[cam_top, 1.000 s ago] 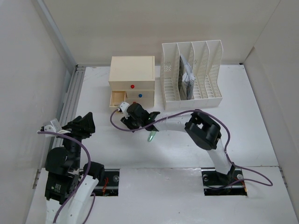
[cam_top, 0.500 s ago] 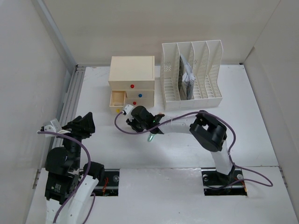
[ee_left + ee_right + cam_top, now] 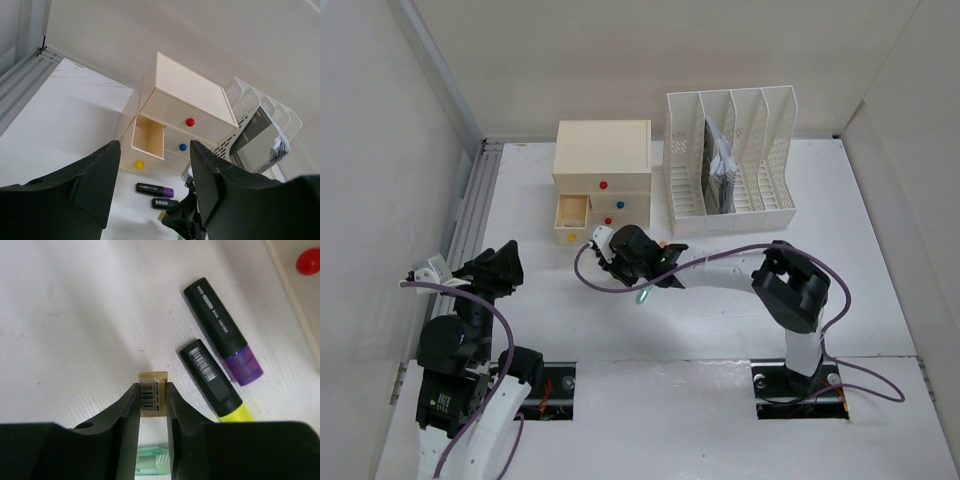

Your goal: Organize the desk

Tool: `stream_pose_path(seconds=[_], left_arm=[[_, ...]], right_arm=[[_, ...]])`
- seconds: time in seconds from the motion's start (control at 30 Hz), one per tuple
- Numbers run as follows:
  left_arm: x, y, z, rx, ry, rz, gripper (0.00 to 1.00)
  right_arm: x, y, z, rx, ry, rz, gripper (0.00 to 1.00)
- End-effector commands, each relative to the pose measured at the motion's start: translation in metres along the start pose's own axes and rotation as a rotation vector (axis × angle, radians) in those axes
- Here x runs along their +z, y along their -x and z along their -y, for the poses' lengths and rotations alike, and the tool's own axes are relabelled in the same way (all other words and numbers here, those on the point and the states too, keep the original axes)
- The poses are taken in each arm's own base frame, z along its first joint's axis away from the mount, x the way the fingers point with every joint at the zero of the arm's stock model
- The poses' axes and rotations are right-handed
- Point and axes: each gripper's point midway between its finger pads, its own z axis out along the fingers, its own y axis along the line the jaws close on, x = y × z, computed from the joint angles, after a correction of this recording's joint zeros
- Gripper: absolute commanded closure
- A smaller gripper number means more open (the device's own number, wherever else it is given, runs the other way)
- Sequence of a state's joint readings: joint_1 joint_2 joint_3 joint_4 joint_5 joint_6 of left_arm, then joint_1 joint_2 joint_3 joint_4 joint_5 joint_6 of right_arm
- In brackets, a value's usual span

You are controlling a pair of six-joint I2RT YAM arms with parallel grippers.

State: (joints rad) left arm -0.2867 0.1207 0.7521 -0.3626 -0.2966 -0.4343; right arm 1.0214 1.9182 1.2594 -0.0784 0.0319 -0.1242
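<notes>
I am holding the right gripper (image 3: 152,388) low over the desk (image 3: 860,230), its two fingers pressing in on a small tan barcoded block (image 3: 153,399) — I cannot tell whether the block is clear of the surface. A cream drawer box (image 3: 602,150) is standing toward the back. Its open drawer (image 3: 570,211), the yellow-knobbed one, is lying farther back and to the left of that gripper, near it. A purple-tipped highlighter (image 3: 220,335) and a yellow-tipped highlighter (image 3: 212,377) are lying side by side just beside the block. The left gripper (image 3: 155,150) is hovering well apart at the left edge, jaws spread, gripping nothing — so the right arm is the nearer one.
</notes>
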Motion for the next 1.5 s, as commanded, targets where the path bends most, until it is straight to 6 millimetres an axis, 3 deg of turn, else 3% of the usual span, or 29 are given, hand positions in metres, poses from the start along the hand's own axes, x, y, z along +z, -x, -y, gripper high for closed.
stream_pose_path(seconds=[0.0,0.13,0.17,0.23,0.27,0.3,0.37,0.4,0.47,0.5,0.73,0.83,1.03,1.1,1.27,1.43,1.47], left_arm=[[0.000,0.011,0.004,-0.005,-0.020,0.046,0.46],[0.000,0.011,0.004,-0.005,-0.020,0.046,0.46],[0.000,0.011,0.004,-0.005,-0.020,0.046,0.46],[0.000,0.011,0.004,-0.005,-0.020,0.046,0.46],[0.000,0.011,0.004,-0.005,-0.020,0.046,0.46],[0.000,0.011,0.004,-0.005,-0.020,0.046,0.46],[0.000,0.011,0.004,-0.005,-0.020,0.046,0.46],[0.000,0.011,0.004,-0.005,-0.020,0.046,0.46],[0.002,0.009,0.004,-0.002,-0.016,0.038,0.46],[0.002,0.009,0.004,-0.002,-0.016,0.038,0.46],[0.002,0.009,0.004,-0.002,-0.016,0.038,0.46],[0.002,0.009,0.004,-0.002,-0.016,0.038,0.46],[0.002,0.009,0.004,-0.002,-0.016,0.038,0.46],[0.002,0.009,0.004,-0.002,-0.016,0.038,0.46],[0.002,0.009,0.004,-0.002,-0.016,0.038,0.46],[0.002,0.009,0.004,-0.002,-0.016,0.038,0.46],[0.002,0.009,0.004,-0.002,-0.016,0.038,0.46]], right_arm=[[-0.034,0.066,0.004,-0.063,0.002,0.159,0.83],[-0.053,0.098,0.013,-0.101,-0.030,0.204,0.83],[-0.066,0.120,0.019,-0.117,-0.055,0.250,0.83],[-0.080,0.139,0.028,-0.132,-0.094,0.280,0.83],[-0.091,0.162,0.033,-0.146,-0.115,0.330,0.83],[-0.098,0.172,0.036,-0.152,-0.129,0.346,0.83],[-0.103,0.189,0.041,-0.160,-0.147,0.369,0.83],[-0.111,0.209,0.043,-0.166,-0.156,0.405,0.83],[-0.103,0.216,0.046,-0.173,-0.172,0.403,0.83],[-0.108,0.231,0.051,-0.167,-0.193,0.434,0.83],[-0.064,0.242,0.052,-0.165,-0.203,0.421,0.82],[-0.036,0.234,0.051,-0.168,-0.197,0.392,0.82],[-0.013,0.225,0.053,-0.166,-0.214,0.363,0.80],[-0.009,0.225,0.053,-0.166,-0.214,0.363,0.78],[-0.010,0.221,0.058,-0.164,-0.218,0.341,0.49],[-0.018,0.217,0.058,-0.173,-0.219,0.337,0.44],[-0.030,0.226,0.060,-0.170,-0.224,0.361,0.44]])
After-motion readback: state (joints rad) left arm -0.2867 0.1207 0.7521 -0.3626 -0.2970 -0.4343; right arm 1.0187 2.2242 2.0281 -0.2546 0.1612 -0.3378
